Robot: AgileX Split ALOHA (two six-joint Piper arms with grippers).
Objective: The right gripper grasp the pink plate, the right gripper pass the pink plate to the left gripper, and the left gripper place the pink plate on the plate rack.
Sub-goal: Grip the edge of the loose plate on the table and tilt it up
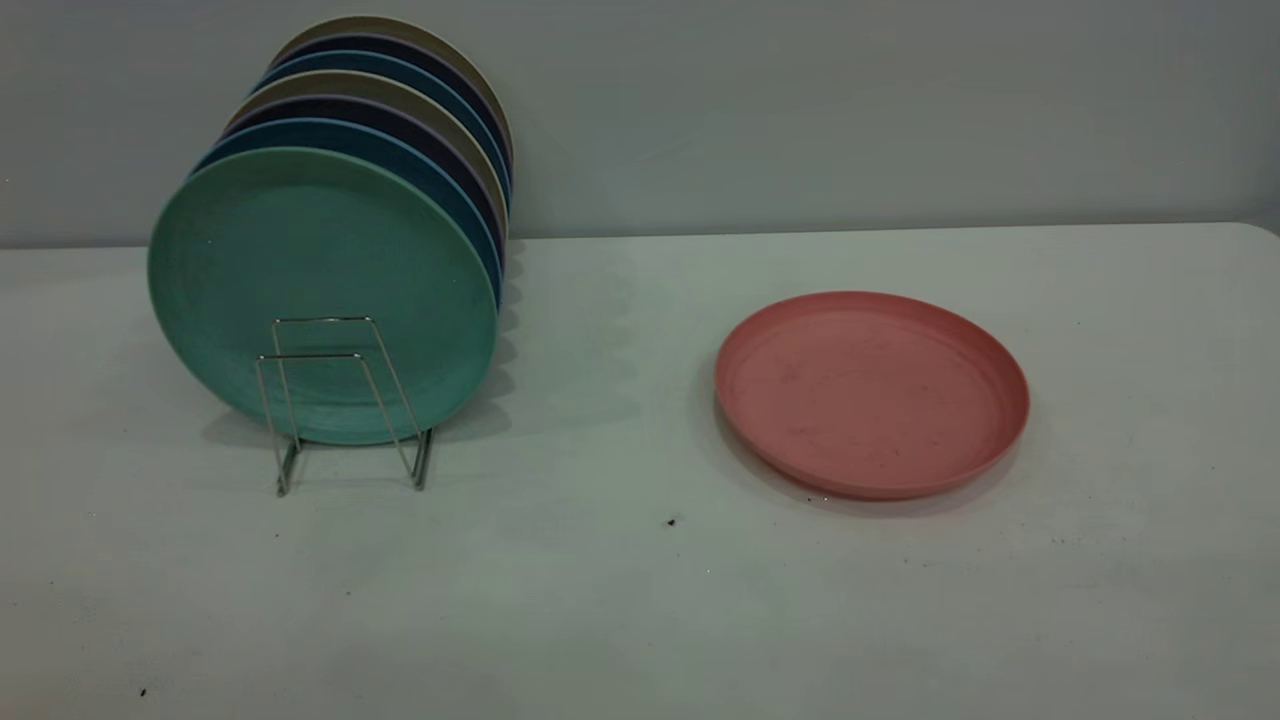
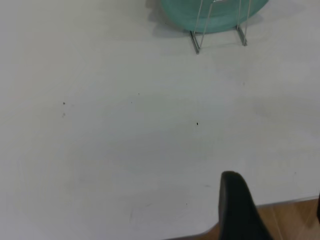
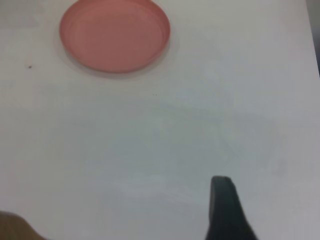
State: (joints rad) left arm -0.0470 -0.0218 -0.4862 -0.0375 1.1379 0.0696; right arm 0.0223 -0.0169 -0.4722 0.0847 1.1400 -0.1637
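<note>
Nothing's begun yet: pink plate (image 1: 871,393) is lying flat on the table (image 1: 620,600), right of the plate rack (image 1: 340,400), well apart. Right gripper (image 3: 227,210) is hanging near the table's edge, one jaw showing, part open. Left gripper (image 2: 240,210) likewise part open. Next: right reaching for the plate's rim.

Plate (image 1: 872,392) lies flat on table (image 1: 620,600), right of loaded rack (image 1: 345,400)

A white table (image 1: 620,600) stands against a plain grey wall (image 1: 850,110).
</note>
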